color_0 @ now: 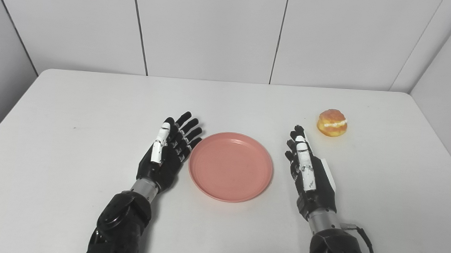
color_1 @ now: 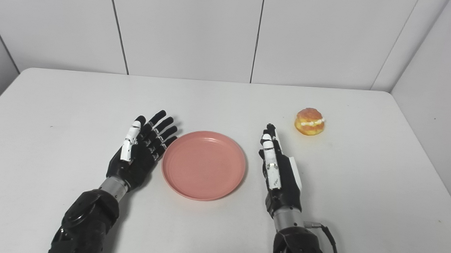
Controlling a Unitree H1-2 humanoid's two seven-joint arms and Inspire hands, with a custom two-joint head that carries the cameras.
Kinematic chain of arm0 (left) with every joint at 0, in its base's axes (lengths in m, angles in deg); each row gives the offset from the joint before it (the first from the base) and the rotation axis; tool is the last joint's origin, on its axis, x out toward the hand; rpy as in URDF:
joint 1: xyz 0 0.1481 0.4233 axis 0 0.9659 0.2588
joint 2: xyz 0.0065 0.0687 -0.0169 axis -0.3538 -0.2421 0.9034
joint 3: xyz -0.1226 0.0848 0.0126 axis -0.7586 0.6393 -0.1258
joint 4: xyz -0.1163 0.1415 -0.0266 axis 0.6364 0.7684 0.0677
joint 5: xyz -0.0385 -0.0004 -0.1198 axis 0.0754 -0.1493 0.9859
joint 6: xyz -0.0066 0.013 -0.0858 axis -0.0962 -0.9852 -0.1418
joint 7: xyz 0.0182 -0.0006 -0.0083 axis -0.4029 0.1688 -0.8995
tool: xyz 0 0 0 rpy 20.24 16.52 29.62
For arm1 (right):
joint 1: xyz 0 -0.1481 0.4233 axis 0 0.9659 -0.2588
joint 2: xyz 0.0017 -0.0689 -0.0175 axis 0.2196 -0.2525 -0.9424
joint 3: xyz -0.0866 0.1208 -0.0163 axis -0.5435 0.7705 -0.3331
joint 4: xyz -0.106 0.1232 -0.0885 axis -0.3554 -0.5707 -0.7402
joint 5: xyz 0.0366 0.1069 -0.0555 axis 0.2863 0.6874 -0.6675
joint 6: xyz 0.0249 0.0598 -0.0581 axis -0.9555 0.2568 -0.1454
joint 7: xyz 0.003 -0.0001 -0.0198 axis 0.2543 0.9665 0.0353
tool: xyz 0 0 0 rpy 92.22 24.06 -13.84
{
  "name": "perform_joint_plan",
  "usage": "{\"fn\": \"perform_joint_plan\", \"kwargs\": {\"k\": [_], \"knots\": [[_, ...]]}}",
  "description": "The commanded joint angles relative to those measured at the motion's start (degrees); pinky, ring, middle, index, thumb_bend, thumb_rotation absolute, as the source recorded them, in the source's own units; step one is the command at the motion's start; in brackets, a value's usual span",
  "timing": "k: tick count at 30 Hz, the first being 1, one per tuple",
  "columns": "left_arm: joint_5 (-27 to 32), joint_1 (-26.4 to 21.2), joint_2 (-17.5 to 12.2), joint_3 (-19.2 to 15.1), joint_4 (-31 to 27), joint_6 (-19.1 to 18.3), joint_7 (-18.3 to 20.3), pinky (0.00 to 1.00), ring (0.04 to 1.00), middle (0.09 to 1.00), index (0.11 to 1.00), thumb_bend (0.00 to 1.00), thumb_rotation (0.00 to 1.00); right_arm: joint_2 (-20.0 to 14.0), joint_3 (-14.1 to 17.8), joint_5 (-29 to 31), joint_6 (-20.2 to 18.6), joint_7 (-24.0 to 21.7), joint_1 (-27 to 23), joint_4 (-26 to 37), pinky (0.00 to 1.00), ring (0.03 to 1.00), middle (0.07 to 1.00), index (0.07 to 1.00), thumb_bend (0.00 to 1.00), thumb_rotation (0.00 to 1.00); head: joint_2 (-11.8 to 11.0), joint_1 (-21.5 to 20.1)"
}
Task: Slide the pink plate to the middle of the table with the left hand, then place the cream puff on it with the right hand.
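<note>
The white table (color_0: 73, 164) carries everything. At its centre lies the pink plate (color_0: 230, 166), bare. The left hand (color_0: 168, 150) lies at the plate's 9 o'clock, palm turned toward it, fingers straight and fanned apart, tips close to the rim, holding nothing. The right hand (color_0: 308, 169) stands on edge at 3 o'clock, fingers straight and together, empty. The puff (color_0: 332, 123) sits at 2 o'clock, just beyond the right fingertips.

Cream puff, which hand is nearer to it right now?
Right. The right hand lies open just short of the cream puff, below and left of it. The left hand sits beyond the pink plate, much farther off.
</note>
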Motion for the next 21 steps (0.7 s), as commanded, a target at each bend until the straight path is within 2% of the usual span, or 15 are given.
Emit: {"fn": "perform_joint_plan", "kwargs": {"k": [1,8,13,16,21], "knots": [[-1.0,1.1,-0.6,-0.3,0.6,0.7,-0.4,0.94,0.929,0.941,0.92,0.37,1.0,0.3,0.1,-0.7,3.9,0.4,-2.7,2.3,1.0,0.998,1.0,1.0,0.25,1.0,-0.4,-1.0],[-1.4,1.3,-0.2,-0.7,0.8,2.7,-0.8,0.94,0.927,0.94,0.923,0.38,1.0,-3.5,0.3,-4.2,7.2,-0.2,-5.2,1.8,1.0,0.984,1.0,0.999,0.3,1.0,-1.2,-2.7],[-2.4,2.0,0.5,-0.8,-2.2,3.1,-2.3,0.94,0.925,0.939,0.919,0.37,1.0,-4.4,1.2,-6.6,5.7,1.0,-6.8,3.3,0.97,0.953,0.968,0.97,0.33,1.0,-1.6,-3.2],[-3.3,2.6,0.6,-0.5,-3.8,3.4,-2.9,0.94,0.92,0.93,0.906,0.37,1.0,-5.2,1.8,-7.7,4.8,0.9,-7.8,4.2,0.94,0.945,0.959,0.963,0.32,1.0,-1.9,-4.1],[-6.4,4.0,-0.3,0.5,-4.9,6.2,-3.0,0.95,0.923,0.928,0.906,0.38,1.0,-8.8,1.8,-14.4,3.3,1.2,-10.7,4.7,0.89,0.904,0.923,0.936,0.27,1.0,-2.6,-5.8]]}}
